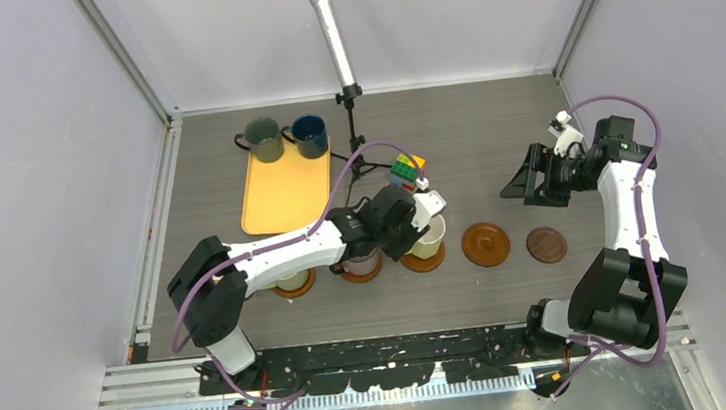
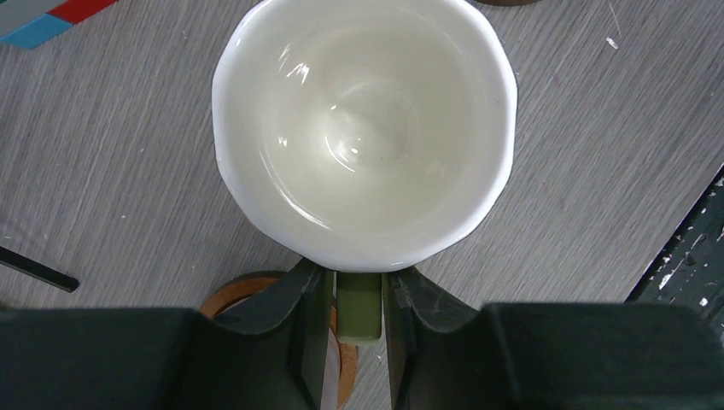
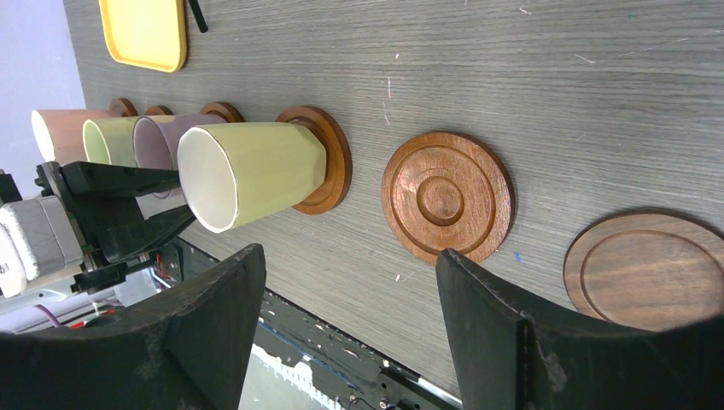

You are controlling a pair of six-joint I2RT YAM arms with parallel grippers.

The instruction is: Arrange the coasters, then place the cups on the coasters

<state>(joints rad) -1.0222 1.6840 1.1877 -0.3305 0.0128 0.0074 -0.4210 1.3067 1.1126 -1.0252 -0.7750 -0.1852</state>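
Four cups stand in the near row, each on a coaster; the rightmost, the cream-yellow cup (image 2: 363,128), is the one in hand. My left gripper (image 2: 357,290) has its jaws narrow around the cup's handle (image 2: 357,309). A sliver of gap shows on one side, and I cannot tell whether they press on it. The cup sits upright on its coaster (image 3: 329,158), so I judge the step to be the release. My right gripper (image 3: 350,260) hangs over the right of the table, jaws wide, holding nothing

Next move: spread the left jaws and rise straight up off the handle, so the cup is neither turned nor dragged off the coaster's rim. To the right, a ringed coaster (image 3: 446,197) and a darker coaster (image 3: 649,269) lie bare. The grey-green cup (image 1: 262,137) and navy cup (image 1: 309,135) stand at the far end of the yellow tray (image 1: 283,198)

Room: the mauve cup (image 3: 162,141) stands just left of the cream-yellow one, under my wrist. The coloured cube (image 1: 408,169) and microphone stand (image 1: 351,116) lie just beyond, and the near edge runs close in front of the row. Open table (image 1: 473,134) lies far and right
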